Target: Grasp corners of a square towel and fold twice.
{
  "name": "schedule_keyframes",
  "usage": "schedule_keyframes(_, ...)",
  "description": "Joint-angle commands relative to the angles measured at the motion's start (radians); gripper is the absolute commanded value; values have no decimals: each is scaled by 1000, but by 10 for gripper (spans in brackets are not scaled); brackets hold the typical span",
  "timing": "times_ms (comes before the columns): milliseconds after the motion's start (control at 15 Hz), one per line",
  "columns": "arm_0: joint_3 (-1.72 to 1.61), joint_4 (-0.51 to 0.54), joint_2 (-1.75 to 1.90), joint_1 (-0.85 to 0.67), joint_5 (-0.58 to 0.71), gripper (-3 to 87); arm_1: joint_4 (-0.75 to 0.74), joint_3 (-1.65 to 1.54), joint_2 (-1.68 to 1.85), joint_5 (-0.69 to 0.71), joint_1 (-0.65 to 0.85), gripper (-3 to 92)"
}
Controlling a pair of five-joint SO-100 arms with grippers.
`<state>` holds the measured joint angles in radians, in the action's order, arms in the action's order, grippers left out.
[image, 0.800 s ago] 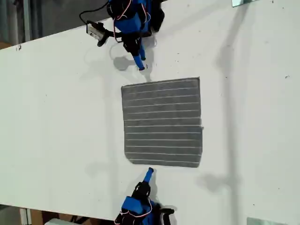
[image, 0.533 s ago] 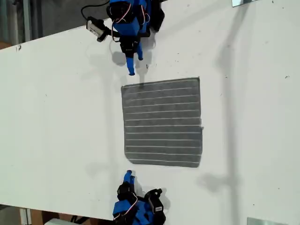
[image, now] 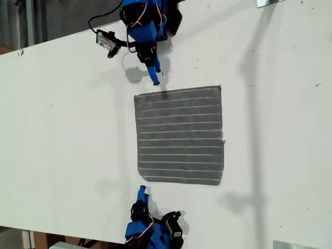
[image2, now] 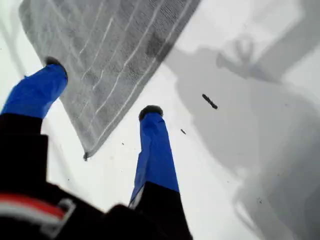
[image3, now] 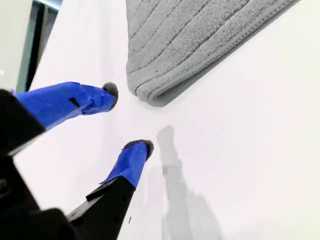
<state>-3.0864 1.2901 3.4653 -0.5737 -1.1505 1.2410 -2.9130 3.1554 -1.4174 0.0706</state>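
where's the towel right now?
The towel lies flat mid-table in the exterior view, between the two arms, a tool just off each corner on that view's left.

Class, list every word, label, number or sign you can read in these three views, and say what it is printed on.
None: no readable text in any view.
The towel carries only plain white stripes.
The table shows only tiny dark specks, not writing.
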Motion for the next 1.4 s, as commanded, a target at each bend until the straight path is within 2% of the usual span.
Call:
schedule_keyframes(0, 6, -40, 8, 18, -12, 214, 64, 586, -827, 35, -81, 397)
schedule_keyframes(67, 3, -40, 8, 18, -12, 217, 236, 943, -1220, 20, -161, 417)
schedule_keyframes(133, 2, -38, 8, 14, -15, 217, 350, 1201, -1456, 3, -239, 424)
schedule_keyframes(333, 0, -34, 8, 3, -31, 214, 451, 1700, -1904, -69, -469, 420)
schedule_keyframes(467, 0, -32, 8, 5, -31, 211, 474, 1971, -2143, -101, -565, 416)
schedule_keyframes(600, 0, -32, 8, 6, -29, 211, 449, 1947, -2151, -186, -621, 405)
schedule_keyframes(1067, -2, -37, 8, 9, -28, 207, 288, 1907, -2273, -218, -687, 407)
schedule_keyframes(1200, -2, -37, 8, 9, -25, 207, 324, 1891, -2266, -225, -681, 414)
schedule_keyframes(1333, -3, -38, 8, 9, -23, 206, 440, 1891, -2172, -230, -670, 421)
